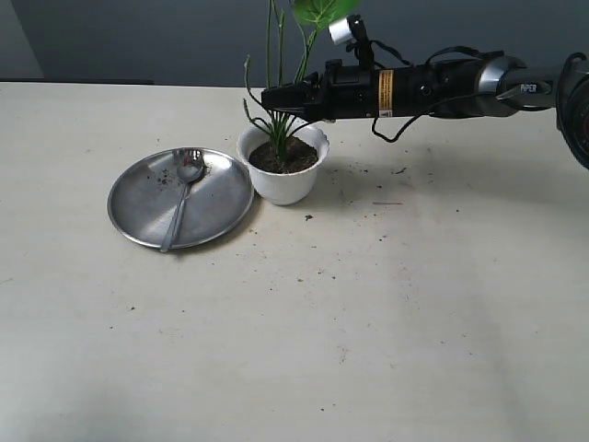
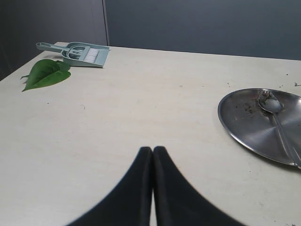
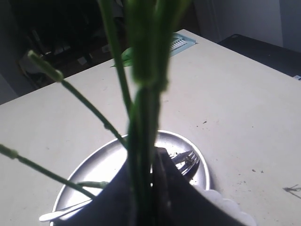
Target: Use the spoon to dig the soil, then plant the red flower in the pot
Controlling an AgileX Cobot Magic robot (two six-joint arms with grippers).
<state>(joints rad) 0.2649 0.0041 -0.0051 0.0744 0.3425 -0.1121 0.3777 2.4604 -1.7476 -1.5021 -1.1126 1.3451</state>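
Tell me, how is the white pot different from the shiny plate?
The pot is white and deep with a wavy rim; the plate is shiny grey metal, flat and wider. The pot holds soil and green stems; the plate holds a spoon and a few dirt crumbs. Both are round and sit side by side on the table.

red flower [image 1: 320, 9]: petals cut off at top | pot [image 3: 225, 207]: mostly hidden
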